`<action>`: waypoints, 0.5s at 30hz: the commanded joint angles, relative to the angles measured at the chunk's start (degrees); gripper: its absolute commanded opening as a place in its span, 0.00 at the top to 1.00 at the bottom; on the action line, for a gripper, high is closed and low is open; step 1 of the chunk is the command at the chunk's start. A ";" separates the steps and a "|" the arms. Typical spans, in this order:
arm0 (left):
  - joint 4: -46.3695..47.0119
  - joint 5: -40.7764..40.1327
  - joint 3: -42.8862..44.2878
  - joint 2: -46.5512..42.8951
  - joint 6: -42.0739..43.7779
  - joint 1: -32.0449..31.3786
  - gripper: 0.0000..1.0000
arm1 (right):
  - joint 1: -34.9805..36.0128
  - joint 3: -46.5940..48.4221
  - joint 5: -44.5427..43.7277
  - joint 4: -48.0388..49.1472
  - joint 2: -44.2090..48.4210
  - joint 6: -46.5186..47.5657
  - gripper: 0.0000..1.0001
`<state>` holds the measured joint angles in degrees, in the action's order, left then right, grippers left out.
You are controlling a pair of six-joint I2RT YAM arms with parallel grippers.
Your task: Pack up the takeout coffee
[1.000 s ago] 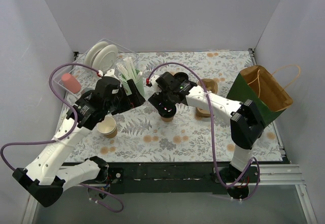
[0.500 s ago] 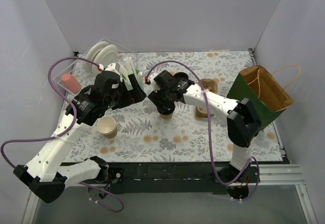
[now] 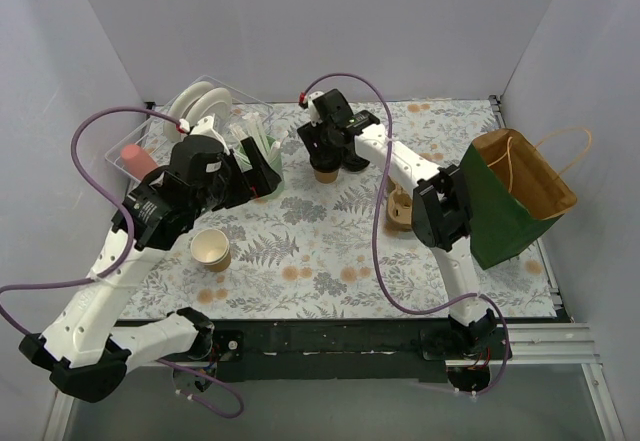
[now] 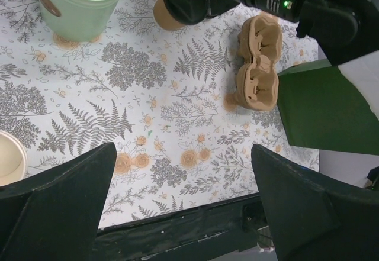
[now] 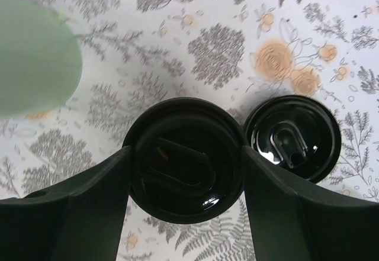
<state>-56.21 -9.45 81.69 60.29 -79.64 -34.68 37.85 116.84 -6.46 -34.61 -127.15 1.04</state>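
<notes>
Right gripper point(image 5: 185, 154): fingers point(image 5: 89, 213) pressed against both sides of the coffee point(image 5: 183, 172), at the black lid; top-down pinch, so the cup hangs upright and nothing spills; judged a firm hold. Cannot tell whether the base has left the table; the left wrist view shows only a brown wall slanting out from under the gripper.

Just beside the grip, on its right in the wrist view: spare lid point(image 5: 292, 138), flat on the cloth, apart from the fingers; no snag expected. On the other side, near: mint cup point(image 5: 32, 54) with straws; close enough to be knocked if the gripper swings that way.

Further out, back toward the arm's base: carrier point(image 3: 400, 208), lying between the gripper and the bag point(image 3: 505, 201). Bag stands well apart, mouth open and tipped up, ready for a drop from above. Judgement: cup already moved back beside the spare lid, release next; any later path to the bag should go high, over the carrier and the bag's rim.

Left gripper point(image 4: 182, 147): fingers spread wide, nothing between; hovers over the cloth on the mint cup's side, out of the right arm's route; likely parked as bystander. Open cup point(image 3: 210, 248) sits below it, untouched.
</notes>
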 commanded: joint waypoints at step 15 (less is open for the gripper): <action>-4.27 -2.76 1.72 -3.51 0.62 -0.22 0.02 | -1.72 7.62 3.10 6.75 2.16 -1.21 0.01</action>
<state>-60.03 -11.40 82.35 58.39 -79.70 -34.68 36.49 120.99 -5.69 -31.92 -129.91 -0.23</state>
